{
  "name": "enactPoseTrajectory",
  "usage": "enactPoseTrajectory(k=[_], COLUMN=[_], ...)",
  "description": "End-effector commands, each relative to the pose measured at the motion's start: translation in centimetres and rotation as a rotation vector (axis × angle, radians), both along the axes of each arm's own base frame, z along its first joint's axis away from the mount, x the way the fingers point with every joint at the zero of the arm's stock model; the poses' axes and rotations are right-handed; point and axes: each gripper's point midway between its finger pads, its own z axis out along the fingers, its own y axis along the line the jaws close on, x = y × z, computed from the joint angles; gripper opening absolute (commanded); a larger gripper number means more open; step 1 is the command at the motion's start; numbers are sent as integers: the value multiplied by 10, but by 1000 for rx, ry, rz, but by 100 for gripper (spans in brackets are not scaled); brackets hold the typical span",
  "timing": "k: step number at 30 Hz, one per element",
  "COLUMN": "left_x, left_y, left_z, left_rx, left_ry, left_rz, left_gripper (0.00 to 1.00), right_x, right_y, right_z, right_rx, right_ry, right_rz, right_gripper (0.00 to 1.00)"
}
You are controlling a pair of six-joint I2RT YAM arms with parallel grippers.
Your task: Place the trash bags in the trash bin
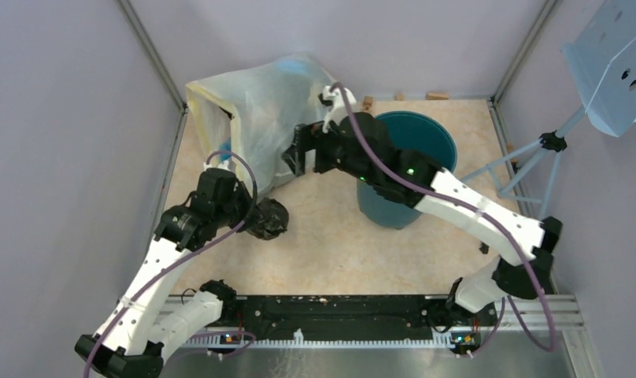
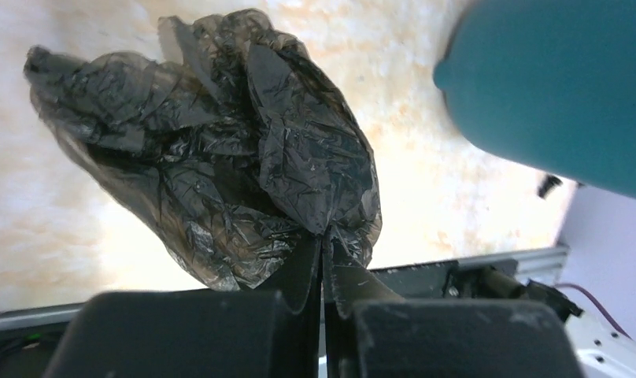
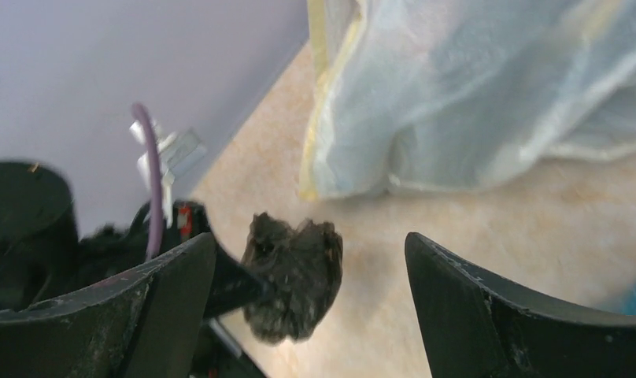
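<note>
My left gripper (image 1: 254, 219) is shut on a crumpled glossy black trash bag (image 1: 269, 219) and holds it above the floor, left of the bin. The bag fills the left wrist view (image 2: 220, 157), pinched at the fingertips (image 2: 324, 244). The round teal-blue trash bin (image 1: 409, 169) stands at centre right; its side shows in the left wrist view (image 2: 559, 87). My right gripper (image 1: 299, 153) is open and empty, reaching left past the bin toward the big whitish bag. In the right wrist view its gripper (image 3: 311, 268) frames the black bag (image 3: 291, 276) held by the left arm.
A large translucent whitish-yellow bag (image 1: 260, 110) with blue contents stands at the back left, also in the right wrist view (image 3: 472, 94). A blue perforated panel on a stand (image 1: 614, 63) is at the far right. Grey walls enclose the beige floor (image 1: 330, 244). Small wood blocks (image 1: 437, 95) lie at the back wall.
</note>
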Motion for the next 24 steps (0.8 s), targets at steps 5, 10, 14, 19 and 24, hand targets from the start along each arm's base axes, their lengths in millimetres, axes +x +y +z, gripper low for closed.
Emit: enactPoseTrajectory(k=[5,10,14,19,24], left_x=[6,28,45,61,70], left_y=[-59,-69,-83,-96,-109], left_z=[-24,-36,-37,-31,-26], left_rx=[-231,-190,-210,-227,-238], left_ry=[22,-27,-70,-110,-130], left_rz=[-177,-217,-251,-269,-310], left_gripper=[0,0,0,0,0], right_x=[-101,-140,-146,-141,-124], right_y=[-87,-123,-159,-228,-290], right_z=[-60,-96,-130,-164,-175], right_rx=[-176,-182,-192,-166,-252], right_ry=[242,420,528,534,415], right_rz=[42,13,-139,-384,-605], right_gripper=[87,86,86,86,85])
